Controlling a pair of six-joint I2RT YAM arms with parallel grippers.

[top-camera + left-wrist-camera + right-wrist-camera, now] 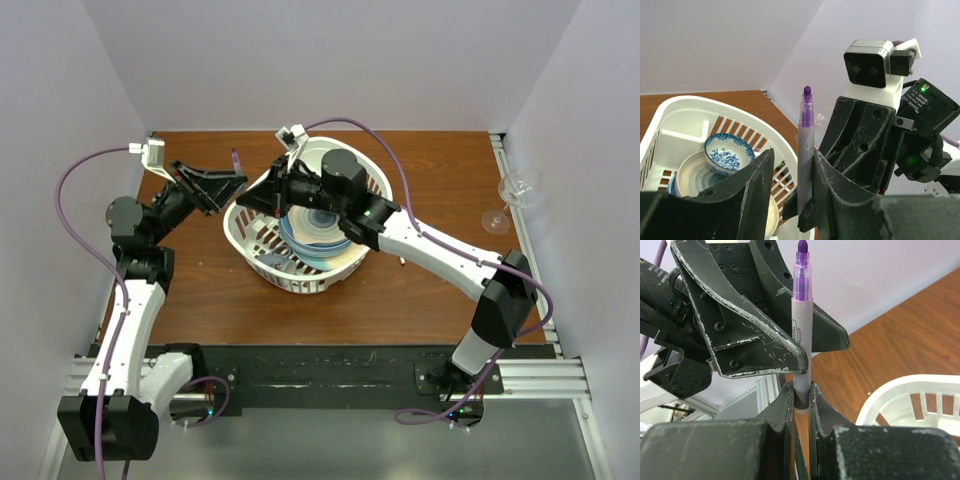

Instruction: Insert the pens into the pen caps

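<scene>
Purple-tipped pen (802, 330) upright at the basket's (300, 287) 10 o'clock, right gripper (801, 387) pinching it, left gripper (793, 155) jaws spread around it.

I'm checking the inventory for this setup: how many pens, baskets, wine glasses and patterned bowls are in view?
Pen: 1
Basket: 1
Wine glass: 1
Patterned bowl: 1
Total: 4

A brown wooden table (430, 170) between pale walls. A white slatted plastic basket (240, 235) sits on its middle. Well apart, at the right edge, a clear wine glass (515, 195) stands upright. A tiny red speck (402, 262) lies near the basket, too small to identify.
</scene>
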